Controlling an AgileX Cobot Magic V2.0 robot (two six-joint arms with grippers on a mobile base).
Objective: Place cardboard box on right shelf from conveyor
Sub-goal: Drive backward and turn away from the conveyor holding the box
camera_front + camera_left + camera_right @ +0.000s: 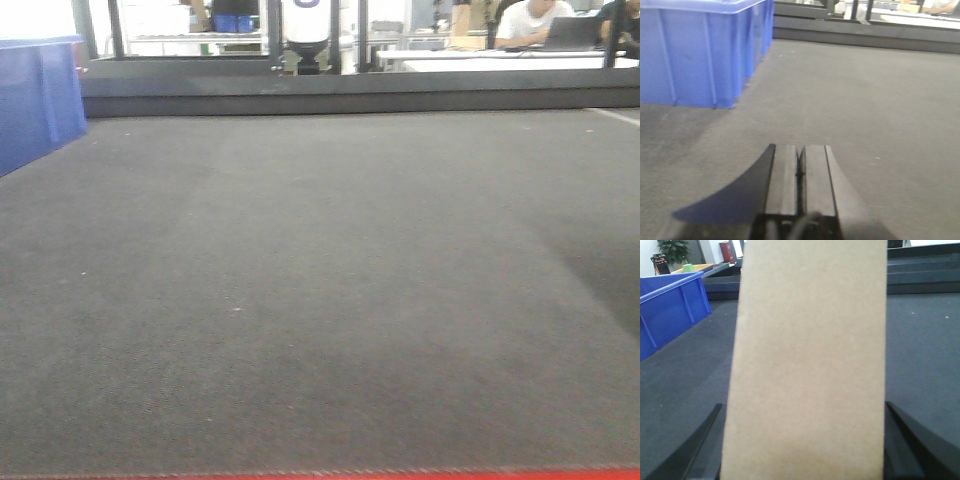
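Cardboard box is being pinched by the right gripper, apparently for carrying off the conveyor; left gripper is idling, fingers pressed together.

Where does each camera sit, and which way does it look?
Front view: low at the near edge, looking across the conveyor; no robot parts show.
Left wrist view: on the left arm, looking along its shut left fingers toward a blue bin.
Right wrist view: on the right arm, facing the cardboard box gripped between the right fingers.
Shared: all three show conveyor and blue bin.
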